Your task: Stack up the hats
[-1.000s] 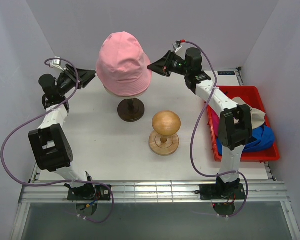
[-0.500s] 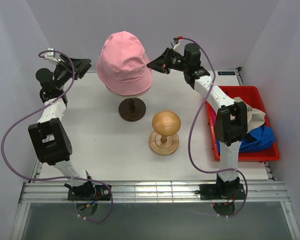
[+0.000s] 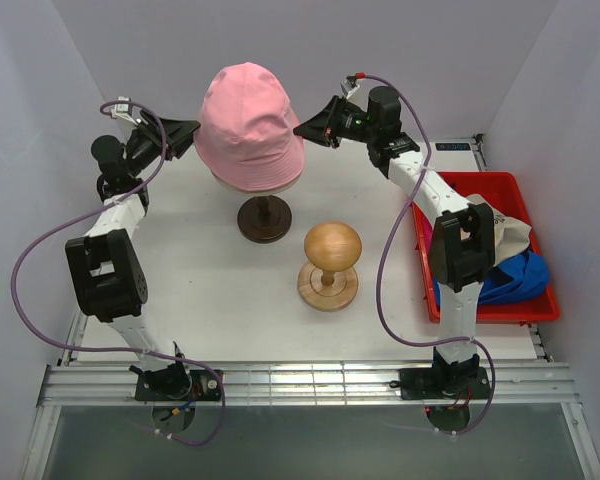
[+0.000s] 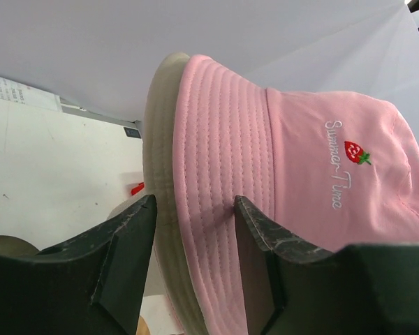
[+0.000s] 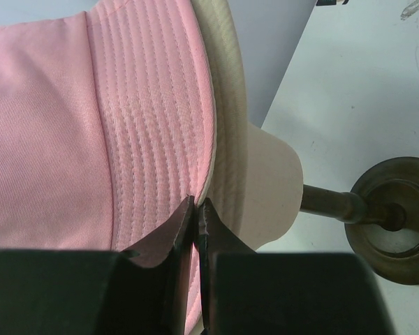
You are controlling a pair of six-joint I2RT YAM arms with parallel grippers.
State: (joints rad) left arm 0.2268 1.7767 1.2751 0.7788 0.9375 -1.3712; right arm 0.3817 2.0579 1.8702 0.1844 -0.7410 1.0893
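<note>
Above the white, pale-walled table, left gripper gapes astride pink hat, right gripper pinched on its brim.

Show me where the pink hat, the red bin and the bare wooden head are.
pink hat [image 3: 248, 115]: top view, middle of its crown.
red bin [image 3: 492, 184]: top view, its far wall.
wooden head [image 3: 332, 243]: top view, its rounded top.

Light pink bucket hat with rows of matching pink stitching round the brim, white script lettering, a small red strawberry with green leaves, and a separate beige hat beneath it; dark brown stand; golden wooden head form; white table; red tray holding a blue cap, magenta cap and beige hat; purple cables
</note>
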